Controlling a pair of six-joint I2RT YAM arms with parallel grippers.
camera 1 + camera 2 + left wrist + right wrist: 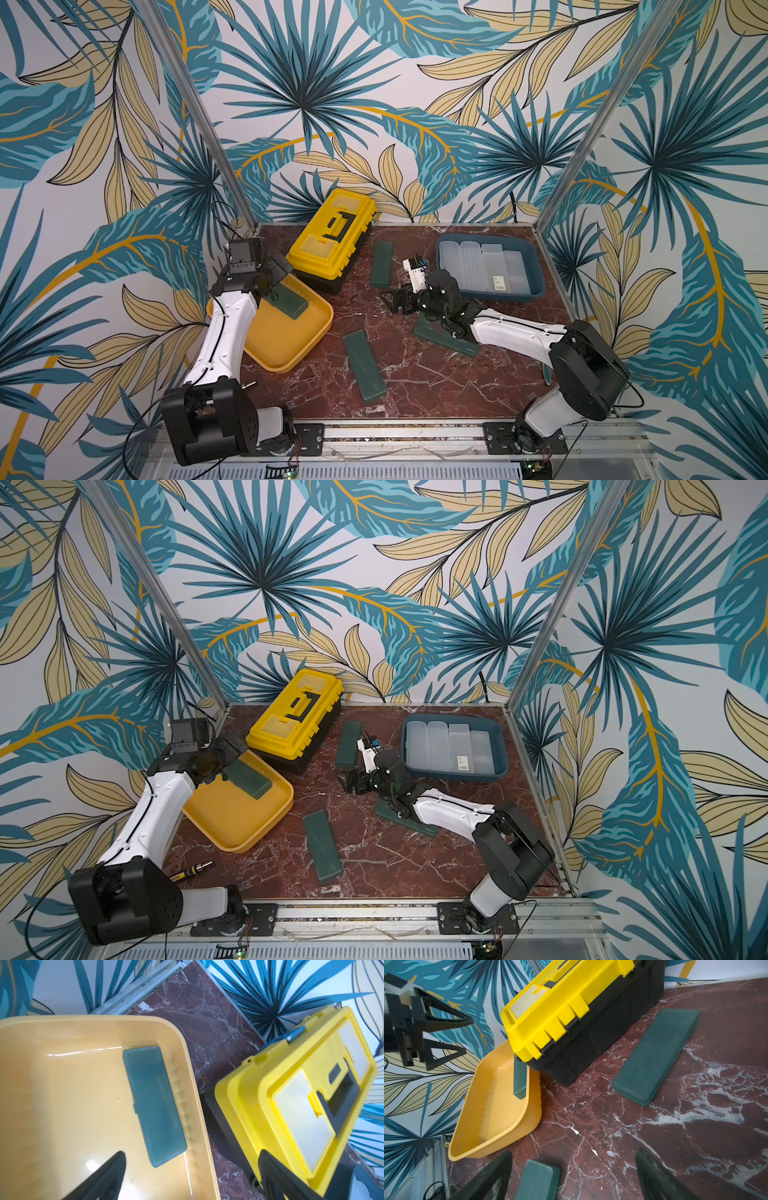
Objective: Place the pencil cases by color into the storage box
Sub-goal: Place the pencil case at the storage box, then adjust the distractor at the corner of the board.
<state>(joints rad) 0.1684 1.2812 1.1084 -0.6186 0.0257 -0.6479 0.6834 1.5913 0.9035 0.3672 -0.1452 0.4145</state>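
Note:
One dark green pencil case (291,302) (153,1103) lies inside the yellow storage box (282,349), along its far wall. My left gripper (279,279) (192,1153) hovers open just above it, holding nothing. Three more green cases rest on the table: one at the back (381,264) (656,1055), one in front (363,370) (537,1180), and one partly under my right arm (444,338). Several frosted white cases (482,266) fill the blue storage box (536,266). My right gripper (388,302) (574,1151) is open and empty, low over the table between the back and front cases.
A big yellow-and-black toolbox (332,237) (571,1012) stands at the back, touching the yellow box's corner. A small yellow-and-black tool (191,870) lies by the left arm's base. Patterned walls and metal posts close in three sides.

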